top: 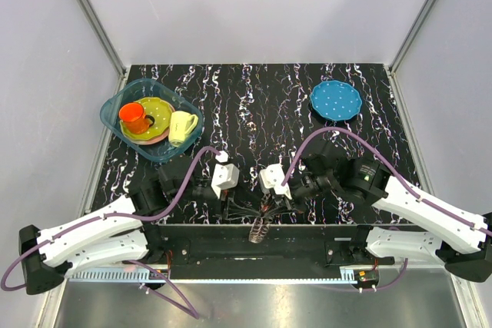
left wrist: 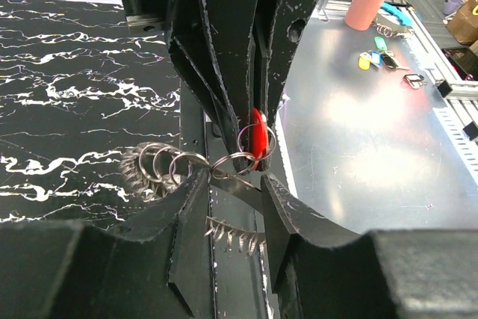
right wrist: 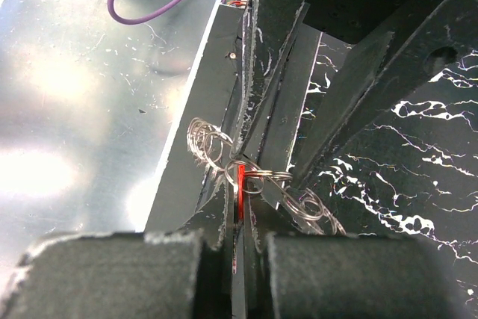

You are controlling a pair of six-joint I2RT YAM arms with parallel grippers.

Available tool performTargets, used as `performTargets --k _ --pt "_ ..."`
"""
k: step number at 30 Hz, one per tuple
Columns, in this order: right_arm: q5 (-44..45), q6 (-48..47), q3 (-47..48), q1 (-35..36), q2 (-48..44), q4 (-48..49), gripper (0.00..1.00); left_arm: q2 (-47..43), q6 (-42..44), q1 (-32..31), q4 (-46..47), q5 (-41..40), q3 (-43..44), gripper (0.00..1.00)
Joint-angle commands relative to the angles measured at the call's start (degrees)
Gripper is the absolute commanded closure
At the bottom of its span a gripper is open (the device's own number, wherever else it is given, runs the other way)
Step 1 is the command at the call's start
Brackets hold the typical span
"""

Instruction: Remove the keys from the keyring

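At the near edge of the black, white-veined table [top: 254, 97], boxed in by pale grey walls [top: 254, 5], the right gripper [right wrist: 240, 211] is pinched tight on the red key [right wrist: 240, 184]. The left gripper [left wrist: 235, 184] stands partly open astride a loop of the keyring [left wrist: 160, 166], whose wire coils hang between the two grippers.

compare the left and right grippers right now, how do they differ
The right gripper is shut, pinching the red key; the left gripper has its jaws apart around a loop of the keyring. In the top view the right gripper reaches in from the right, the left gripper from the left. Both meet at the keyring.
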Motion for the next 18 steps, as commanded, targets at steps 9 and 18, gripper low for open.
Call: performTargets --k 9,18 --pt "-2.2 0.6 0.6 0.0 -1.1 3.7 1.00 -2.2 3.4 -0.3 -0.6 -1.8 3.1 0.57" --pt "-2.8 0.7 0.6 0.0 -1.2 3.7 1.00 -2.6 4.4 -0.3 -5.9 -0.8 5.9 0.56"
